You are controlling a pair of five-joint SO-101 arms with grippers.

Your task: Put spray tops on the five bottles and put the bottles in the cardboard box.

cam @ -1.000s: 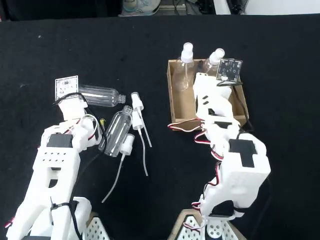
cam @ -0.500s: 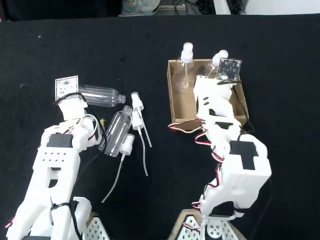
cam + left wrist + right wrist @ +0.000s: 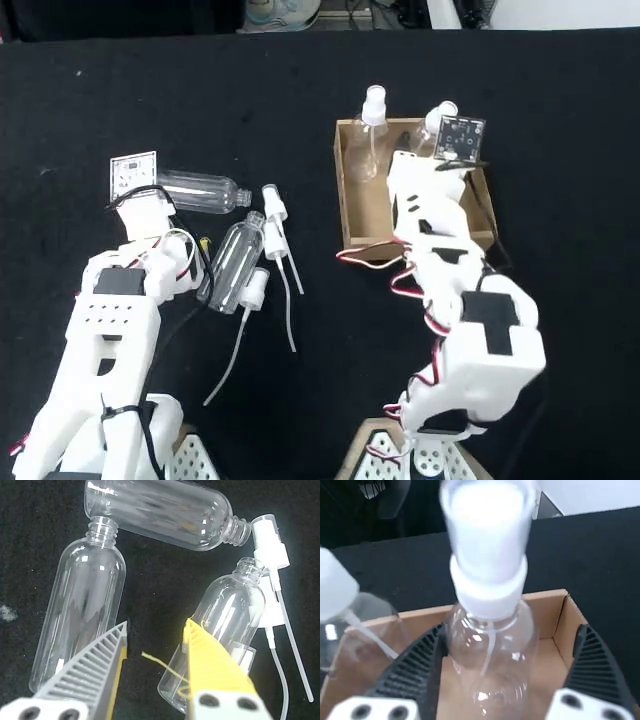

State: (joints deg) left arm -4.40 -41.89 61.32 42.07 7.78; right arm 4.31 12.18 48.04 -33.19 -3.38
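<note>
Cardboard box on the black table already holds two of the five bottles. A clear plastic bottle with a white spray top stands at its far corner, and a second capped bottle stands upright between the jaws of your right claw, which are spread wide and grip nothing. That side reads as a bottle set down and let go. Your next move there calls for lifting the claw clear without tipping either bottle.

Your left claw, jaws also apart and empty, hangs low over three uncapped clear bottles lying on the table: a crosswise bottle, a near bottle and a third bottle beside the loose white spray tops with their long dip tubes. The work ahead looks to be closing on one of these, standing it up, and having the other arm thread a tube down its neck.

No brand or writing can be read, and the bottles carry no labels. A square patterned tag on the left arm and its twin on the right arm show marks, not words
</note>
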